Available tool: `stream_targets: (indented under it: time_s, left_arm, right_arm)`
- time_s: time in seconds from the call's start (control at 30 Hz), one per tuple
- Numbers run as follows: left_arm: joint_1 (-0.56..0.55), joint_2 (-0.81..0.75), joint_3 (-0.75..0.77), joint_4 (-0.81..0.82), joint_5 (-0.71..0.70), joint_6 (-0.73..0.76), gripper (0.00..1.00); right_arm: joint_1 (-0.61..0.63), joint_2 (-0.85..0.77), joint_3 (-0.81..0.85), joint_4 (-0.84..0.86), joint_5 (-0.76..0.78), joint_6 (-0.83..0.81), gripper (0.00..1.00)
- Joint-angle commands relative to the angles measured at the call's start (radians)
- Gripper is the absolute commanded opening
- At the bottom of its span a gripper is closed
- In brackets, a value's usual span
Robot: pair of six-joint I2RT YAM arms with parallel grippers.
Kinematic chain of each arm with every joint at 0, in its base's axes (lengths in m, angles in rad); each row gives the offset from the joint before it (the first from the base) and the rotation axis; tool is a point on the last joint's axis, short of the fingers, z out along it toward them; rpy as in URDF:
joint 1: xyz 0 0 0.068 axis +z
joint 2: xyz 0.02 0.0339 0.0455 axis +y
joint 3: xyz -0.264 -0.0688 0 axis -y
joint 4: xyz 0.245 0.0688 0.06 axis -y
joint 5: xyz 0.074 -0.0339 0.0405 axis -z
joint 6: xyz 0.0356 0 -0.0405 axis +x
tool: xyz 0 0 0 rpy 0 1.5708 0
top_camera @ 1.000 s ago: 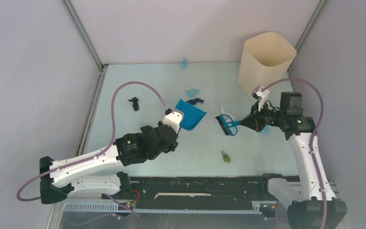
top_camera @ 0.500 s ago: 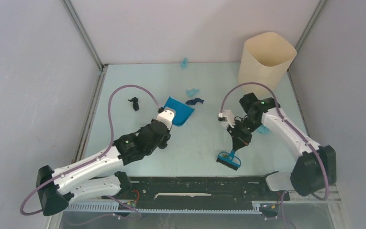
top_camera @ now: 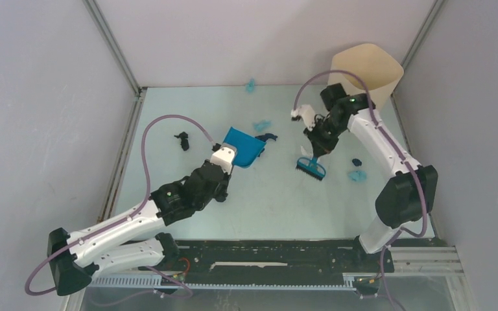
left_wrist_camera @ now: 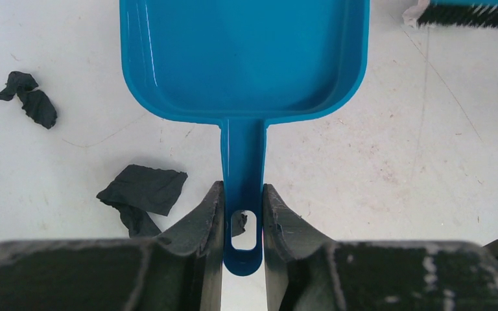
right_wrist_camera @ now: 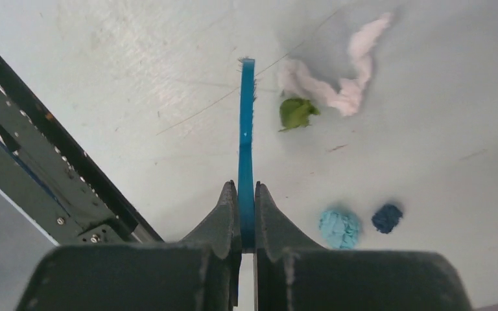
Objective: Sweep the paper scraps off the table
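My left gripper [top_camera: 227, 156] is shut on the handle of the blue dustpan [top_camera: 243, 146]; in the left wrist view the gripper [left_wrist_camera: 243, 189] clamps the handle and the empty pan [left_wrist_camera: 243, 58] lies flat ahead. My right gripper [top_camera: 315, 149] is shut on the handle of the small blue brush [top_camera: 311, 169], seen edge-on in the right wrist view [right_wrist_camera: 246, 129] between the closed jaws [right_wrist_camera: 246, 186]. A green scrap [right_wrist_camera: 297, 112] and a white scrap [right_wrist_camera: 349, 84] lie just past the brush. Black scraps [left_wrist_camera: 144, 190] lie left of the dustpan handle.
More scraps lie on the pale green table [top_camera: 266, 201]: light blue [top_camera: 261, 124], navy [top_camera: 267, 137], black [top_camera: 182, 139], light blue [top_camera: 356, 175], navy [top_camera: 356, 161], and one by the back wall [top_camera: 251, 84]. A tall beige bin [top_camera: 366, 68] stands at the back right. A black rail [top_camera: 266, 254] runs along the front edge.
My right arm has swung the brush from near the front rail back toward the table's middle right; the green scrap has left its front spot. The dustpan shifted slightly left.
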Motion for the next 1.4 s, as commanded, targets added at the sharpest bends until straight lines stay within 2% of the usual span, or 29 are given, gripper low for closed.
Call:
stream_targets:
  time_s: [0.0, 0.07, 0.17, 0.27, 0.37, 0.53, 0.63, 0.83, 0.93, 1.07, 1.37]
  left_arm:
    - [0.007, 0.005, 0.016, 0.024, 0.030, 0.024, 0.00]
    - [0.007, 0.006, 0.016, 0.024, 0.038, 0.022, 0.00]
    - [0.007, 0.011, 0.016, 0.023, 0.051, 0.023, 0.00]
    - [0.007, 0.024, 0.019, 0.019, 0.063, 0.023, 0.00]
    - [0.007, 0.039, 0.025, 0.010, 0.073, 0.023, 0.00]
    - [0.007, 0.056, 0.032, 0.001, 0.090, 0.023, 0.00]
    - [0.007, 0.060, 0.033, -0.001, 0.094, 0.023, 0.00]
    - [0.006, 0.068, 0.033, -0.008, 0.086, 0.024, 0.00]
    - [0.007, 0.077, 0.034, -0.012, 0.088, 0.027, 0.00]
    - [0.007, 0.092, 0.039, -0.018, 0.092, 0.034, 0.00]
    - [0.007, 0.102, 0.043, -0.026, 0.091, 0.037, 0.00]
  right_arm:
    - [-0.102, -0.023, 0.139, -0.123, -0.160, 0.032, 0.00]
    - [-0.172, -0.053, 0.159, -0.203, -0.271, 0.031, 0.00]
    - [-0.288, -0.147, 0.097, -0.237, -0.282, 0.078, 0.00]
    - [-0.409, -0.327, -0.045, -0.114, -0.142, 0.215, 0.00]
    - [-0.501, -0.527, -0.211, 0.034, 0.094, 0.303, 0.00]
    - [-0.663, -0.749, -0.427, 0.186, 0.341, 0.290, 0.00]
    - [-0.748, -0.781, -0.515, 0.273, 0.477, 0.255, 0.00]
    - [-0.865, -0.696, -0.600, 0.326, 0.552, 0.211, 0.00]
    - [-0.882, -0.632, -0.608, 0.334, 0.553, 0.228, 0.00]
    - [-0.860, -0.590, -0.609, 0.325, 0.479, 0.280, 0.00]
    - [-0.552, -0.505, -0.609, 0.343, 0.509, 0.415, 0.00]
